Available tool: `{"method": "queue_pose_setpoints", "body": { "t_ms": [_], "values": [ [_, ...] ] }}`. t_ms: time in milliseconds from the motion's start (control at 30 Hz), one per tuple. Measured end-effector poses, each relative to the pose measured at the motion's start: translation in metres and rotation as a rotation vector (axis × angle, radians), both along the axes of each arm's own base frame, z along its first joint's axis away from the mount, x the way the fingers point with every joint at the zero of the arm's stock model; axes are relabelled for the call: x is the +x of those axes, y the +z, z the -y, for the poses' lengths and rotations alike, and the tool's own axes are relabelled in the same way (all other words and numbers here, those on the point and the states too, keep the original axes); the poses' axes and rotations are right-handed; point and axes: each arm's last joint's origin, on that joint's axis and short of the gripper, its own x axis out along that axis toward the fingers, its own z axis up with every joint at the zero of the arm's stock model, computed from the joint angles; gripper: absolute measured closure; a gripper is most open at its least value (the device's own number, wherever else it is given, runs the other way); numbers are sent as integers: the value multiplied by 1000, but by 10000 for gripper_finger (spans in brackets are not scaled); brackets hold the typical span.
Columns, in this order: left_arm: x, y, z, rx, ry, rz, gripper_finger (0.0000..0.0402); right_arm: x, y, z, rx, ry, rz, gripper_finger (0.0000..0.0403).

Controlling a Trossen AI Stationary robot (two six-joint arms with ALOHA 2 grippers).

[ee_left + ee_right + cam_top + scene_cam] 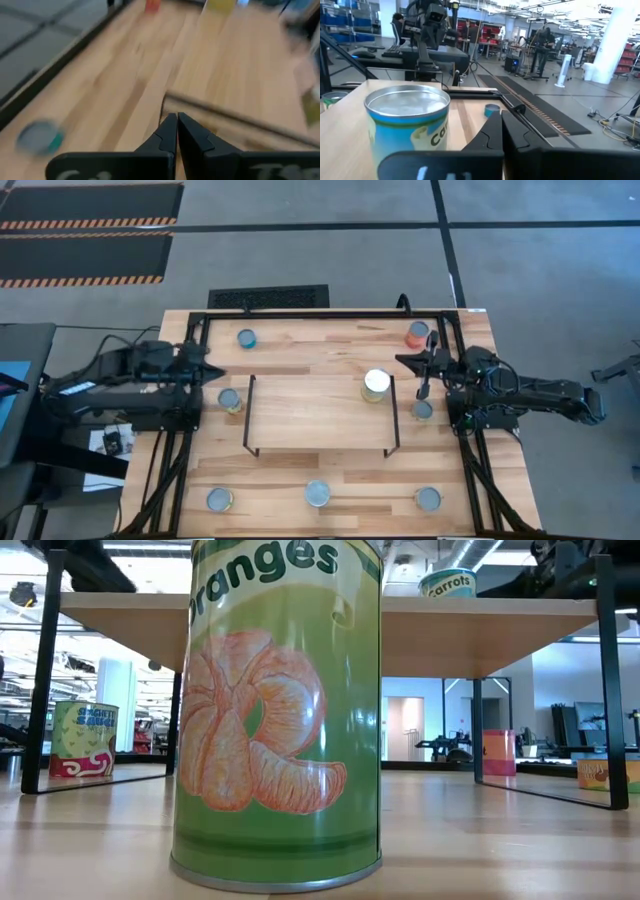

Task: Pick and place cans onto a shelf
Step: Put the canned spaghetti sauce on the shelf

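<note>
The light-wood shelf [320,415] stands on black wire legs in the middle of the table. One can with a blue "Carrots" label [376,385] stands upright on the shelf's far right part; it also shows in the right wrist view [407,130] and the low view [447,582]. My right gripper [402,360] is shut and empty, just off the shelf's far right corner, beside that can and apart from it. My left gripper [214,368] is shut and empty, off the shelf's far left corner [177,127]. The other cans stand on the table.
On the table around the shelf: a blue can [246,338] far left, an orange-red can [417,334] far right, a can [230,400] left of the shelf, one [422,410] right of it, three along the near edge [219,500] [317,494] [428,499]. The green "Oranges" can [277,710] fills the low view.
</note>
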Motion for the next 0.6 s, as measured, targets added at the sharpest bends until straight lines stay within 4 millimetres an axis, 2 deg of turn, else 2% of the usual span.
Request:
{"method": "queue_pose_setpoints", "body": {
  "t_ms": [167, 333, 433, 600],
  "values": [
    [14, 7, -3, -32, 12, -276, 402, 0, -1, 0, 7, 0, -3, 399],
    [38, -9, 1, -77, -60, -454, 401, 0, -1, 0, 10, -1, -5, 399],
    [47, -22, 9, -72, -107, -543, 401, 0, -1, 0, 10, -1, -7, 399],
    [52, -31, 31, -6, -200, -574, 401, 0, -1, 0, 3, -1, -11, 397]
  ]
}}
